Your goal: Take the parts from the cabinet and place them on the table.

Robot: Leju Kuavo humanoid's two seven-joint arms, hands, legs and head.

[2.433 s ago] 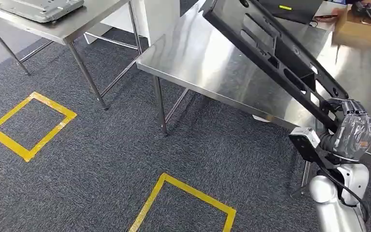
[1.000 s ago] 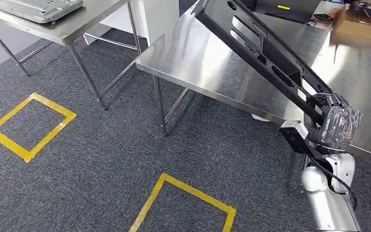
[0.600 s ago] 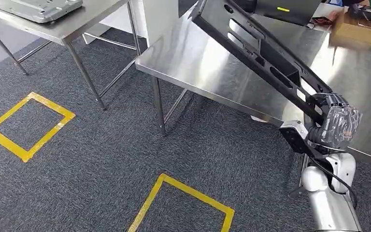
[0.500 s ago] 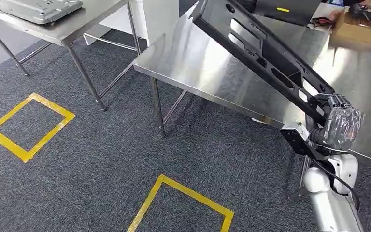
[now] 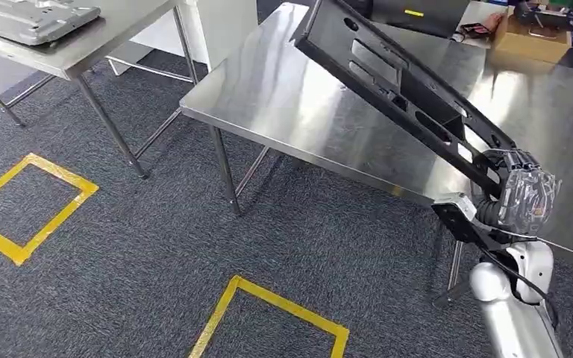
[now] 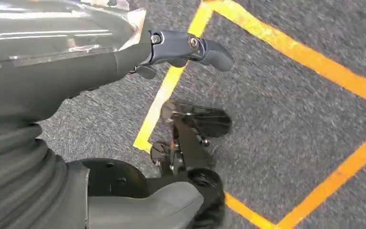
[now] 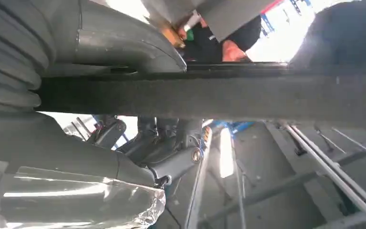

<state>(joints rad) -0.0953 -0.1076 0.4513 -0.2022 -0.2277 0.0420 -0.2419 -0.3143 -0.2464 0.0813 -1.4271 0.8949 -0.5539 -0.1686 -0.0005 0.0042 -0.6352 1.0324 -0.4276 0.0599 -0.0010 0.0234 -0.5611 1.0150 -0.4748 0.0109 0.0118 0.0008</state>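
the right hand point(image 5: 528, 200) holds the near end of the long black part point(image 5: 395, 82) with fingers closed around it, raised tilted above the steel table point(image 5: 298, 104). the left hand point(image 6: 76, 71) fingers hold nothing.

left wrist | my left hand point(image 6: 186, 50) hangs with nothing in it | below: grey carpet point(image 6: 286, 124), yellow tape lines point(image 6: 286, 45)

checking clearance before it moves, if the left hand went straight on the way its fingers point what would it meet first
Probably the grey carpet near the yellow floor tape; the left hand hangs empty above it, though depth is hard to judge.
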